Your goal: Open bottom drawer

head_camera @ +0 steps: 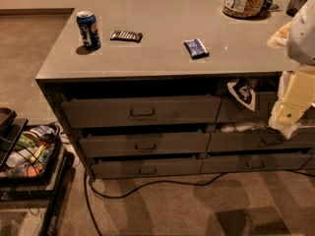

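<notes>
My gripper [288, 113] hangs up and right of the bottom drawer [146, 167], well apart; it's spread wide open.

The bottom drawer [146, 167] is seen as the lowest and slimmest dark grey front of the left stack under the tabletop [162, 38]. A small rectangular pull is set at its centre. The front is kept level, with a thin dark gap above it. The tool [288, 113] is held well apart, at the right edge.
</notes>
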Robot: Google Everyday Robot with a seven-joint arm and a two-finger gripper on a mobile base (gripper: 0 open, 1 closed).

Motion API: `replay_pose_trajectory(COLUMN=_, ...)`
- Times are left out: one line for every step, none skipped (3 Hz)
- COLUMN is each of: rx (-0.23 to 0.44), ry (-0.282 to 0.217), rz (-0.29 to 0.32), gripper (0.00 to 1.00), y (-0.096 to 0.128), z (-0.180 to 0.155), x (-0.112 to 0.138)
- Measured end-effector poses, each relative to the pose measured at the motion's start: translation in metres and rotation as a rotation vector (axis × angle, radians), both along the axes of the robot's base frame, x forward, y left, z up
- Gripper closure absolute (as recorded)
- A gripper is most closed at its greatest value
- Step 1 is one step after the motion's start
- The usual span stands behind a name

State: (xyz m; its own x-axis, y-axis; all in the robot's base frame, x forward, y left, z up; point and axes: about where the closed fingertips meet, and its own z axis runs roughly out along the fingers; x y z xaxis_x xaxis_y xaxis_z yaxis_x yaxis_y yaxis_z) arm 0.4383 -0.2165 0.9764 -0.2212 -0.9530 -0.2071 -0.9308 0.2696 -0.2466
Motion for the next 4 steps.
replay_pose_trajectory(rx=0.000, ry=0.000, rz=0.000, gripper=0.00, y=0.000, z=0.000, x=0.000)
replay_pose_trajectory(rx=0.008, ry=-0.022, rz=0.003, gripper=0.00, y=0.001, z=-0.001, x=0.000)
replay_pose_trajectory(rx=-0.012, ry=-0.090, rz=0.020, gripper=0.00, y=0.006, z=-0.014, x=-0.009)
replay_pose_trajectory(rx=0.039, ry=-0.136, rz=0.067, gripper=0.00, y=0.015, z=-0.054, x=-0.008)
